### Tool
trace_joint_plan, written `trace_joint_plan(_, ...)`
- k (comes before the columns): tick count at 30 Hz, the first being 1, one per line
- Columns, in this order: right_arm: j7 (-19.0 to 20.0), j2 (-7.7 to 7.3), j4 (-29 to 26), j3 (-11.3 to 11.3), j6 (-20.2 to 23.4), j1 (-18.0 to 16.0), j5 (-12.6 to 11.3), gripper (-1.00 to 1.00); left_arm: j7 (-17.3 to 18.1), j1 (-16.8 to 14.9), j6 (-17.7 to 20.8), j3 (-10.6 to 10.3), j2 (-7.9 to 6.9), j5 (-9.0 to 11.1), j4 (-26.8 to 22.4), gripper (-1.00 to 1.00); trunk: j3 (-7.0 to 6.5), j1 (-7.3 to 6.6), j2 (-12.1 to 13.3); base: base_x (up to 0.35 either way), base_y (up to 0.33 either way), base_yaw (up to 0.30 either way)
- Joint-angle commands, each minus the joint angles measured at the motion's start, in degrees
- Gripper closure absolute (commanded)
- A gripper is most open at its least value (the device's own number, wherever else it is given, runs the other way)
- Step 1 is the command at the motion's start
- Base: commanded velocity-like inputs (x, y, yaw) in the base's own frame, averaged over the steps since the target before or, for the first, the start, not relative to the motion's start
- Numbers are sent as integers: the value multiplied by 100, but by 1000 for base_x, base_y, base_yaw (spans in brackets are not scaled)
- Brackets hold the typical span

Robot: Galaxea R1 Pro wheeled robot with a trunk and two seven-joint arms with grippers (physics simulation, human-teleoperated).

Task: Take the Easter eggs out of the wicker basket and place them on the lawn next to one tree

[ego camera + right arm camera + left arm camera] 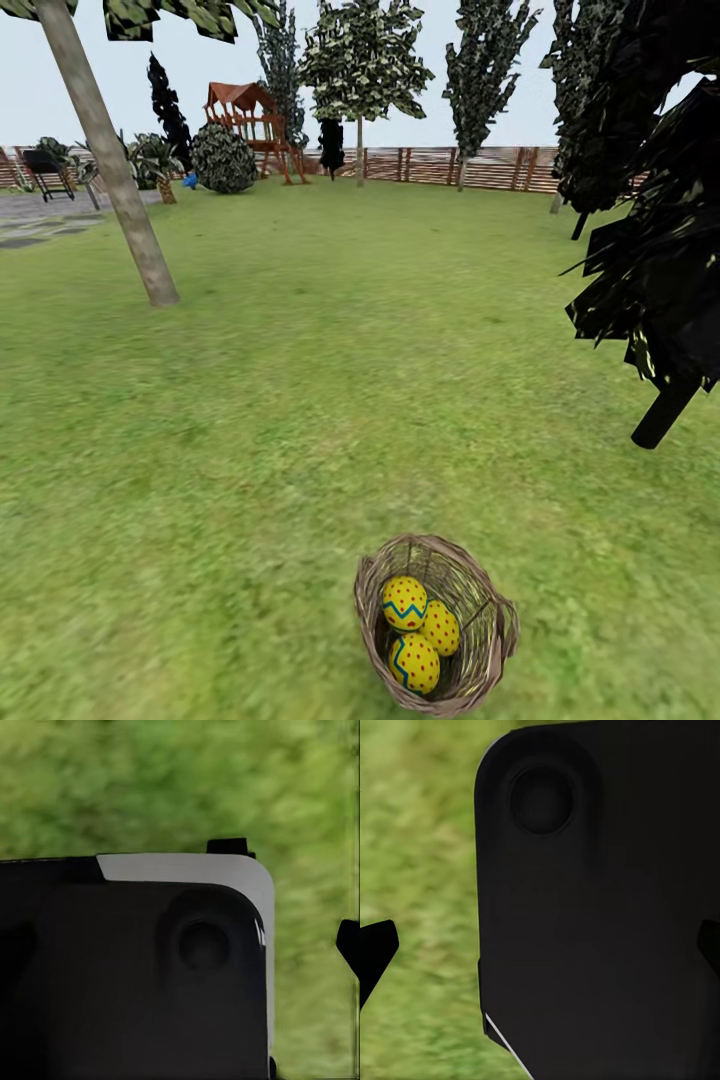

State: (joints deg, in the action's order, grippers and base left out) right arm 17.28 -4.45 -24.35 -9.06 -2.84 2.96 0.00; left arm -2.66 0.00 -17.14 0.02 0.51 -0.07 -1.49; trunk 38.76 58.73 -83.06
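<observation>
Eggs: three Easter eggs (420,632), yellow with red dots, lie bunched together inside the wicker basket (480,600). Two carry a blue-green zigzag band; the third sits to the right of them, touching both.
Basket: round brown weave, tipped so its mouth faces the head camera, low in the head view and right of centre. Its thin handle shows as a loop at the right rim. It rests on the lawn (300,400), well apart from every trunk.
Lawn: mottled green grass, flat, running up to the fence.
Tree: a thick pale grey-brown leaning trunk (110,160) stands far upfield to the left, canopy cut by the frame top.
Conifer: dark, blocky foliage (650,230) hangs in at the right edge, with a black stub of trunk beneath it.
Background: brown slat fence (450,165) across the far edge; red playset (250,120) left of centre with a round shrub (222,158) just beside it; a grey paved patch (40,215) at far left.
Left gripper (540,949): dark fingertips (375,949) poke in at opposite edges of the left wrist view, so the jaws stand wide apart. A large black robot panel (600,915) blocks the middle; blurred grass behind.
Right gripper: one dark tip (349,945) shows at the edge of the right wrist view; the other is hidden against a black panel (135,975), so whether the jaws are apart or together cannot be told.
</observation>
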Motion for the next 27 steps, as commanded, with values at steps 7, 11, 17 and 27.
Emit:
trace_joint_plan(7,165,-8,-655,-987,-153,467,-20,-100,-45,0,-17,-7,2,-2,0,-100,-3,0,-2,0,0,-1)
trace_joint_plan(11,617,101,-1986,-1607,-194,1200,-26,-100,-58,1,-17,-9,2,-2,0,-100,-4,0,-2,0,0,0)
trace_joint_plan(17,925,808,-3910,-2231,-171,1778,7,-100,-66,0,-17,-11,2,-2,0,-100,-5,0,-2,0,0,0)
trace_joint_plan(27,1160,1290,-6043,-2638,1360,2070,-13,-100,-68,1,-17,-11,2,-2,0,-100,-5,0,-2,0,0,0)
